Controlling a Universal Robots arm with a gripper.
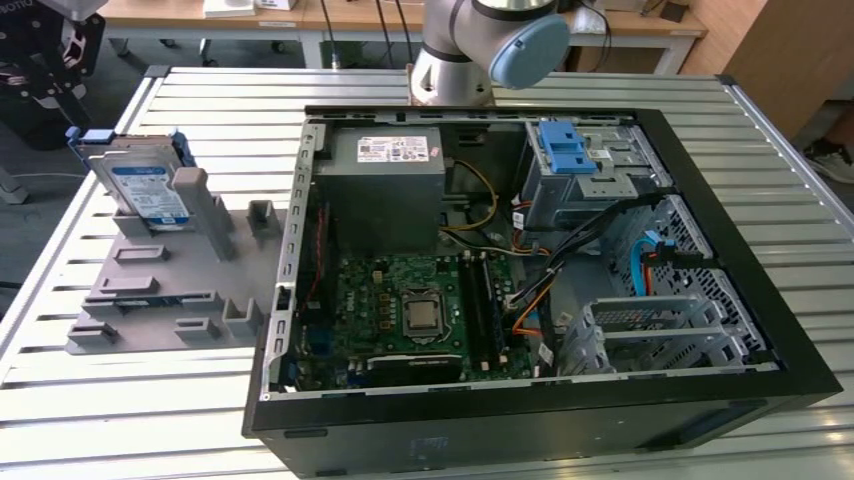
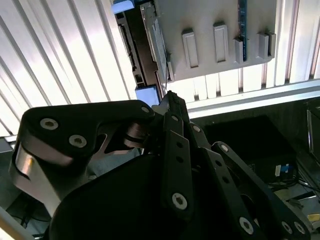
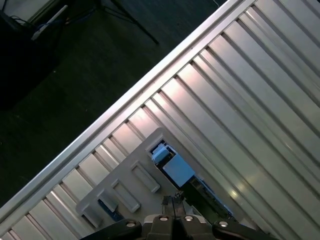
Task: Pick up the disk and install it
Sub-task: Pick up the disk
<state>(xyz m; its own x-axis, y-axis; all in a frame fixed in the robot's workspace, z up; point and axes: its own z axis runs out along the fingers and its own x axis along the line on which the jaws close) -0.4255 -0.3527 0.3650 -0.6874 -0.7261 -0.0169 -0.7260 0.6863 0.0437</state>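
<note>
Grey rack (image 1: 158,292) w/ disk (image 1: 144,186) upright

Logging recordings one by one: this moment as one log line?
disk: upright in holder | gripper: shut, empty, over holder | install: not done

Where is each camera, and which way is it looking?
Exterior view: high off the arm, looking down on the computer case and the disk standing in its grey holder; the arm shows beyond the case.
First wrist view: on the arm, looking down past the gripper at disk and holder.
Second wrist view: on the arm, looking over the gripper at the holder.
All share the holder.
</note>
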